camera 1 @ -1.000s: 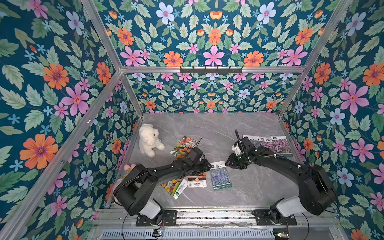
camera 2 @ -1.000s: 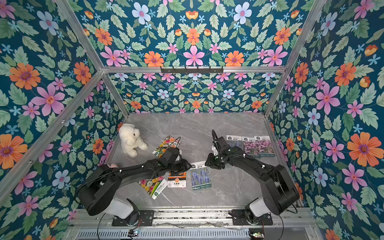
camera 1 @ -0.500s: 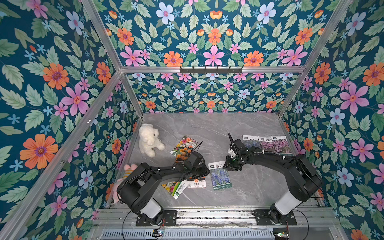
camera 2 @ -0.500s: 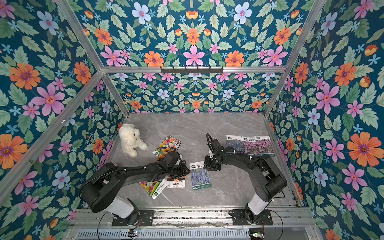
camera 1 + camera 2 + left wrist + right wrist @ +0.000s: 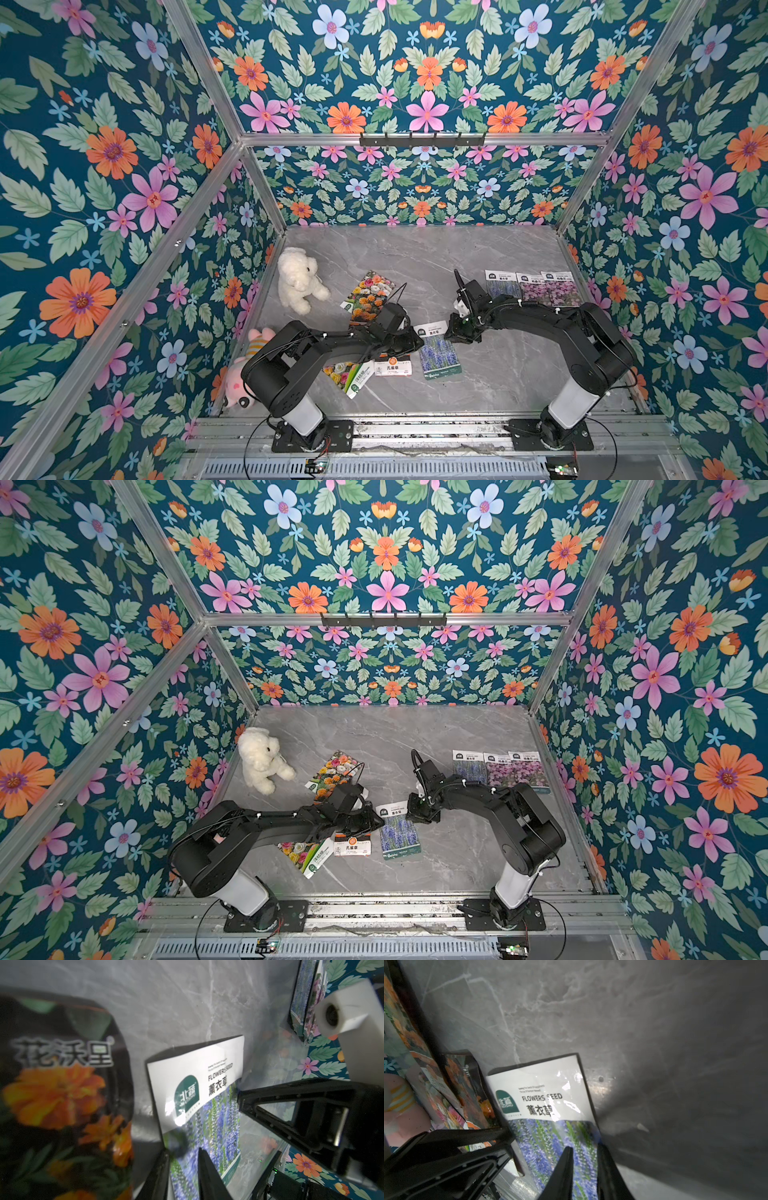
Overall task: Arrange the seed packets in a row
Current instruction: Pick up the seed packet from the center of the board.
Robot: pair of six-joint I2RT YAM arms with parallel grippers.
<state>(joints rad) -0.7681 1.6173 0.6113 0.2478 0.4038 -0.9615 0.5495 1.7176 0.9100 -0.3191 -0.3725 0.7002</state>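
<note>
A lavender seed packet (image 5: 438,353) (image 5: 399,833) lies flat at the table's middle. My left gripper (image 5: 417,343) (image 5: 182,1155) has its narrowed jaws astride the packet's left edge. My right gripper (image 5: 457,332) (image 5: 584,1149) is pinched over its right edge. Three packets (image 5: 532,289) sit in a row at the back right, one lavender and two pink-purple. A multicolour packet (image 5: 370,295) lies behind my left arm. An orange marigold packet (image 5: 392,365) (image 5: 62,1095) and another multicolour packet (image 5: 345,374) lie overlapped under that arm.
A white plush bear (image 5: 299,278) sits at the back left. A pink plush toy (image 5: 245,365) leans in the front left corner. Flowered walls enclose the grey marble table (image 5: 415,249) on three sides, and a metal rail (image 5: 415,428) runs along the front.
Both arms moved in onto the middle lavender packet, the right one coming down and slightly left. Both sets of jaws narrowed over its edges.
</note>
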